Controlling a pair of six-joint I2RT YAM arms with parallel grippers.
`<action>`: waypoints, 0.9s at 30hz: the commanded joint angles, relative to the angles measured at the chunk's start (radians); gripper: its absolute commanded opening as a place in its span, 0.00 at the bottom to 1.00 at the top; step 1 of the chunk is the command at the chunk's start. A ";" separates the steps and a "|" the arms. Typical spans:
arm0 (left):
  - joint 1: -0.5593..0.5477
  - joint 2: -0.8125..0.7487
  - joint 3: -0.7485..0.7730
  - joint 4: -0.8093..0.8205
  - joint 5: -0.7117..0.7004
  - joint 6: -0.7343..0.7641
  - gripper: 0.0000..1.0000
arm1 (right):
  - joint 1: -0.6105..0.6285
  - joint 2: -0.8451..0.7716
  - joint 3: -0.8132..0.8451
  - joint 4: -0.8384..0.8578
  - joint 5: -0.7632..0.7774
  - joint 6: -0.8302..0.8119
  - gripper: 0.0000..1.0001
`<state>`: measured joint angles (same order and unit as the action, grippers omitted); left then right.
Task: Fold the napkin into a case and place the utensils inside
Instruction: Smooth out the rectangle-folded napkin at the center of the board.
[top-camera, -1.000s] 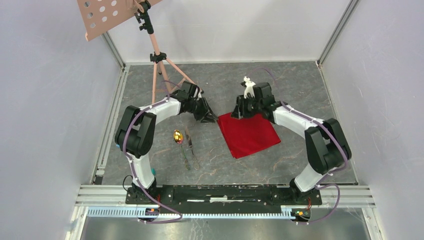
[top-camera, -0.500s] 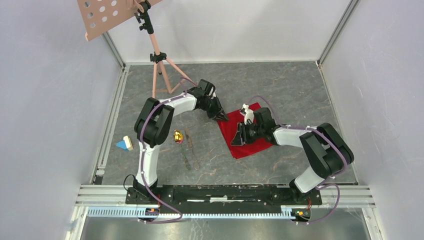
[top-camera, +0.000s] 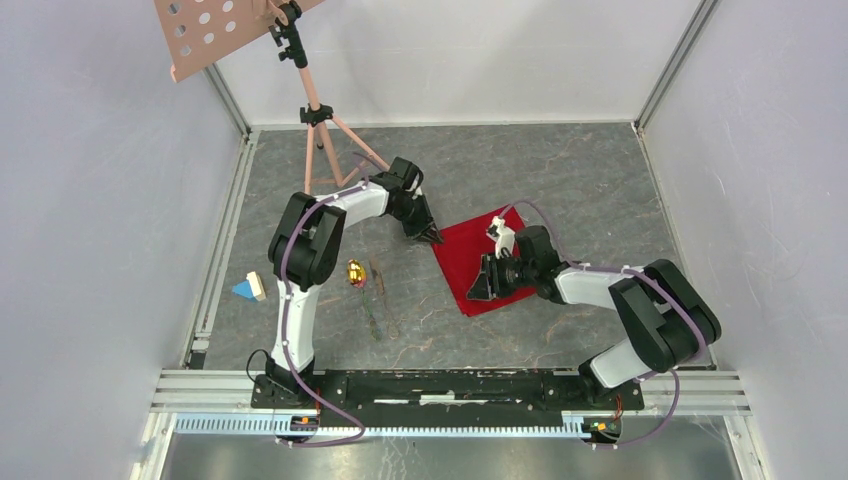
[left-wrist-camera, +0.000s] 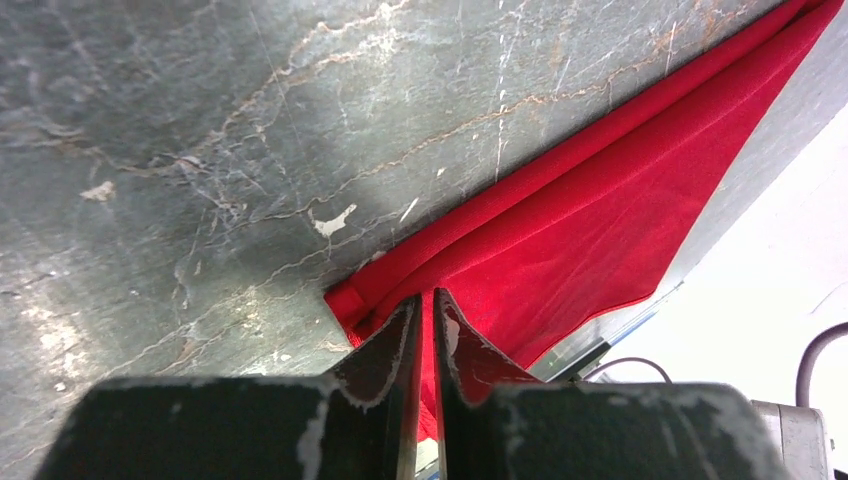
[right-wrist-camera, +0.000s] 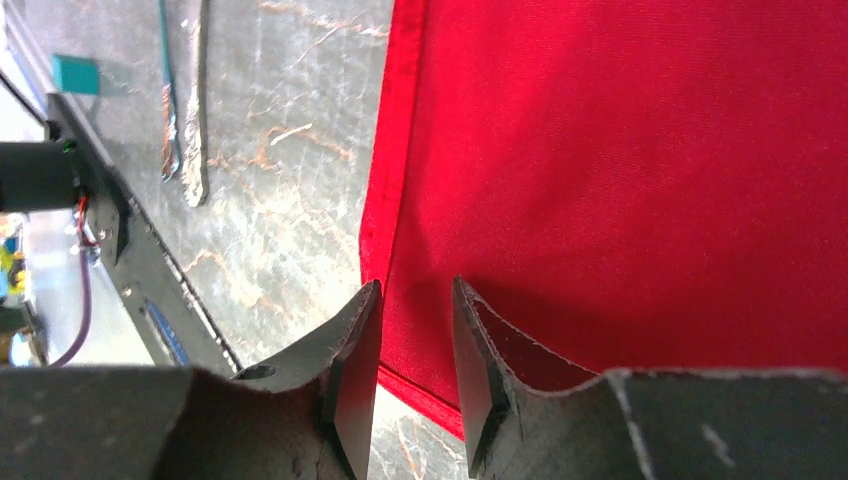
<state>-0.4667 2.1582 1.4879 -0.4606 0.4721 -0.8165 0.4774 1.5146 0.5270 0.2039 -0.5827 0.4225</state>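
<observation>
The red napkin (top-camera: 470, 255) lay flat on the grey bench (top-camera: 590, 180), right of centre, folded with a doubled edge along its left side. The left pincer (left-wrist-camera: 423, 300) sat at the cloth's left corner, jaws almost together with only a sliver of red between them, pinching that corner. The right pincer (right-wrist-camera: 415, 290) hung over the napkin's near edge, jaws partly apart and clamped on nothing, with flat cloth showing in the gap. The utensils (top-camera: 372, 290), a gold spoon (top-camera: 355, 273) among them, lay on the bench left of the napkin, apart from it.
</observation>
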 joint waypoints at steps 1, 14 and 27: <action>0.002 0.041 0.030 -0.047 -0.045 0.076 0.14 | -0.007 -0.039 -0.002 0.001 0.035 -0.020 0.39; 0.026 0.058 0.017 -0.053 -0.061 0.097 0.08 | -0.248 0.176 0.408 -0.060 0.014 -0.031 0.46; 0.039 0.082 0.010 -0.069 -0.077 0.097 0.02 | -0.416 0.491 0.465 0.205 -0.113 0.077 0.47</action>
<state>-0.4526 2.1807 1.5066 -0.4782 0.4927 -0.7883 0.1040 1.9499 0.9695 0.2852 -0.6395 0.4667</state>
